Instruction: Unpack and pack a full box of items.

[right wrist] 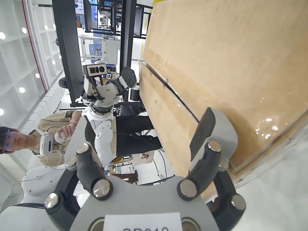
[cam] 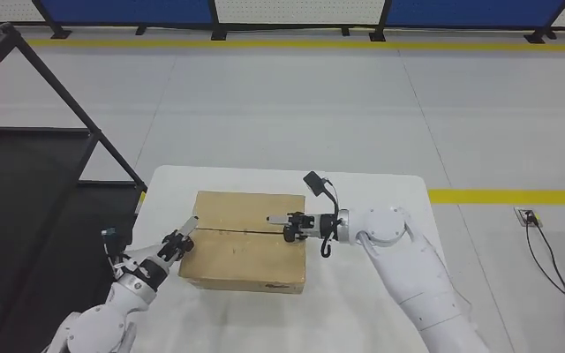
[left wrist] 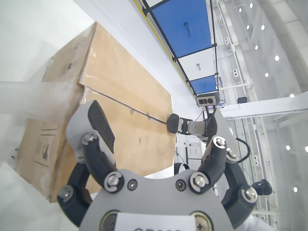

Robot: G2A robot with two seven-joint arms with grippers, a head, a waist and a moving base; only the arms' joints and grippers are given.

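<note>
A closed brown cardboard box [cam: 247, 251] sits in the middle of the white table [cam: 371, 194], with a seam running along its top flaps and shiny clear tape over it. My left gripper [cam: 184, 236] is open at the box's left end, level with the top edge; its fingers [left wrist: 101, 121] frame the box [left wrist: 125, 85]. My right gripper [cam: 284, 226] is open over the right end of the seam. One of its fingers [right wrist: 209, 131] lies against the box top [right wrist: 228, 49] beside the seam, and its pad [left wrist: 173, 124] shows at the seam's far end.
A black metal frame [cam: 53, 97] stands left of the table. Blue and white partition panels [cam: 124, 11] line the back of the room. A cable and socket [cam: 530, 216] lie on the floor at the right. Bare table surface surrounds the box.
</note>
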